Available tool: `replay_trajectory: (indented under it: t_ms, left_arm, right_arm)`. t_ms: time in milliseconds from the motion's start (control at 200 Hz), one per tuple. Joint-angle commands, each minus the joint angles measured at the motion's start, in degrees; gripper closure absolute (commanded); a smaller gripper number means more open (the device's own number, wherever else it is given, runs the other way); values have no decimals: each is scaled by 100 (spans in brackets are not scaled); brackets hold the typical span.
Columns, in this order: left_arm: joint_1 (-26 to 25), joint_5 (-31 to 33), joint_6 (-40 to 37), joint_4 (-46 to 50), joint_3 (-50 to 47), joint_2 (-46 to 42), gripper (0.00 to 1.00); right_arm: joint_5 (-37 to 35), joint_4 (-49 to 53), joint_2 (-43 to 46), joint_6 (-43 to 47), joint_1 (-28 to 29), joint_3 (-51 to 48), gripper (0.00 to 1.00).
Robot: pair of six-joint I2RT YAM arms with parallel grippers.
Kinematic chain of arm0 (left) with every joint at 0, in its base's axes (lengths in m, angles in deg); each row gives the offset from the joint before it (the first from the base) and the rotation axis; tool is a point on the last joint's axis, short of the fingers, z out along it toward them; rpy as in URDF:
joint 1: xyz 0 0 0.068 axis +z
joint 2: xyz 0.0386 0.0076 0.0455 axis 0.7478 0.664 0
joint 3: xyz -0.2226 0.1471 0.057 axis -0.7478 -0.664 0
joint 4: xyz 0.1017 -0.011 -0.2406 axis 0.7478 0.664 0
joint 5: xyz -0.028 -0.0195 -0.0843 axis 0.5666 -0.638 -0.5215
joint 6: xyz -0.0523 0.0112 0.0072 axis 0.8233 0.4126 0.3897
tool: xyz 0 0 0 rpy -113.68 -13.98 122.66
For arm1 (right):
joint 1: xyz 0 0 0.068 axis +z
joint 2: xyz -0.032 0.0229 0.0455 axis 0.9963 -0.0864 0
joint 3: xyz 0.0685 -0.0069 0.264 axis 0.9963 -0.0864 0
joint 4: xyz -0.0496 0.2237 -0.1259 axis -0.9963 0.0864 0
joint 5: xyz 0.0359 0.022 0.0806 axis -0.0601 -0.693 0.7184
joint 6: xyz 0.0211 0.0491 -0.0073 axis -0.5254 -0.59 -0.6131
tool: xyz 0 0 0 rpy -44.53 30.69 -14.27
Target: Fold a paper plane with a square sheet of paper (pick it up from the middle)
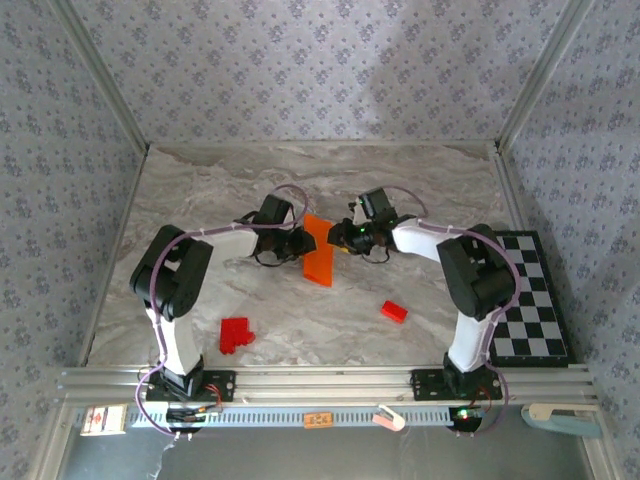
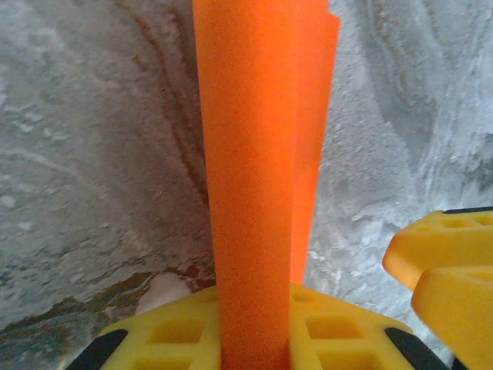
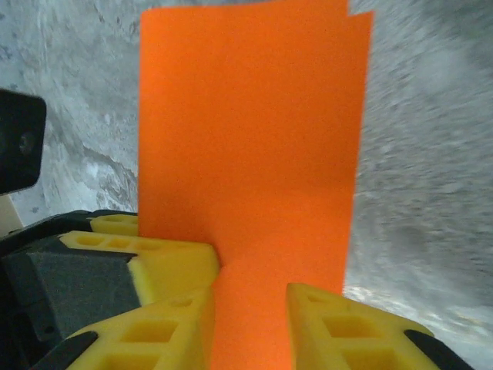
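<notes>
In the middle of the top view, the square sheet of paper, seen as a narrow orange band, stands off the marble table, its long axis running roughly top to bottom of the frame. The left gripper meets it from the left, jaws closed on the band near its upper end. The right gripper reaches in from the right at the same height, fingers flanking the paper; whether they pinch it I cannot tell. Both arms are equally near. Red blocks lie at lower left and right of centre, a chequered board at far right.
</notes>
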Motion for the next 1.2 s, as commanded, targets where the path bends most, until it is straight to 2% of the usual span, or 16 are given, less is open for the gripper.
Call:
replay_trajectory:
  t_ms: [0,265,550,645,740,815,915,999,1194]
  left_arm:
    - [16,106,-212,279,88,114,79]
    - [19,102,-281,402,163,196,78]
    - [16,84,-271,495,195,210,76]
    - [23,238,-290,706,232,97,71]
    - [16,559,-336,1095,271,-64,62]
    - [7,768,-480,1422,371,-125,50]
    - [-23,997,-643,1795,511,-121,41]
    - [-46,1119,-727,2011,632,-67,39]
    - [-124,1071,-850,2253,925,266,40]
  right_arm:
    - [-219,442,-253,-39,103,331,72]
    - [-125,710,-662,-34,145,603,83]
    - [-364,1474,-987,141,244,983,86]
    - [-488,1790,-1111,191,262,1094,87]
    - [-614,1999,-1186,246,290,1167,87]
    - [-605,2002,-1202,257,290,1167,88]
    - [-592,1987,-1202,260,290,1176,88]
    - [-570,1970,-1185,254,290,1185,88]
    - [-293,1714,-1080,121,254,1185,87]
